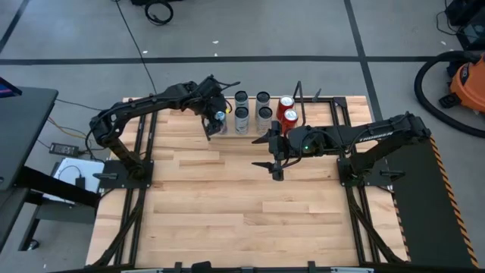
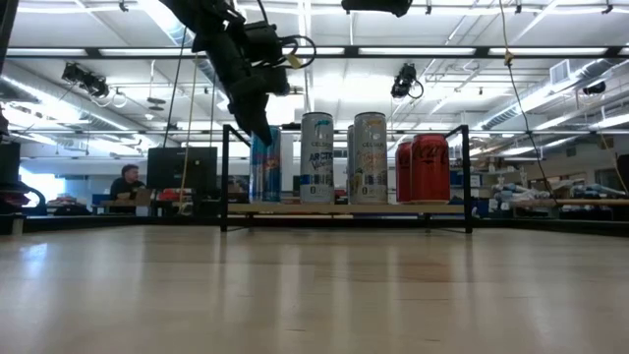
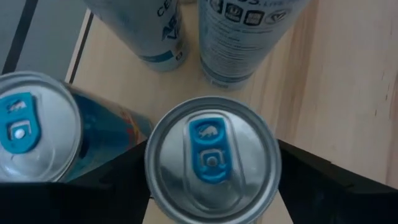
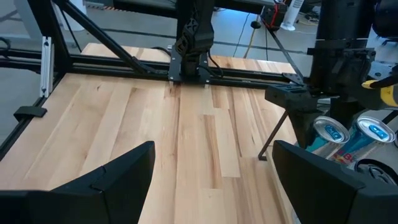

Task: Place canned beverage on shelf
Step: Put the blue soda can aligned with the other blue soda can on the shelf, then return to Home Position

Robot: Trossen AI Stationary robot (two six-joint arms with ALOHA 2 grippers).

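Release step, by the look of it. The left gripper (image 1: 215, 121) is at the left end of the shelf (image 2: 344, 207), which stands along the far edge of the table (image 1: 242, 205). Its fingers flank a blue can (image 3: 212, 158) that stands upright on the plank; in the left wrist view the dark fingers (image 3: 118, 180) sit either side of the can top with a little clearance showing, so the jaws read as spread, or spreading, round the can and not pinching it hard; contact cannot be ruled out. A second blue can (image 3: 31, 124) stands just beside it. Two rows of silver cans (image 1: 252, 111) fill the middle of the shelf, and red cans (image 2: 423, 169) stand at the right end. The right gripper (image 1: 274, 152) waits over the table in front of the shelf's right half, jaws wide and holding nothing. Judgement: the can is delivered. The next move calls for a straight lift clear of the can, without brushing its neighbour or the black rod upright (image 2: 225, 177) at that end.
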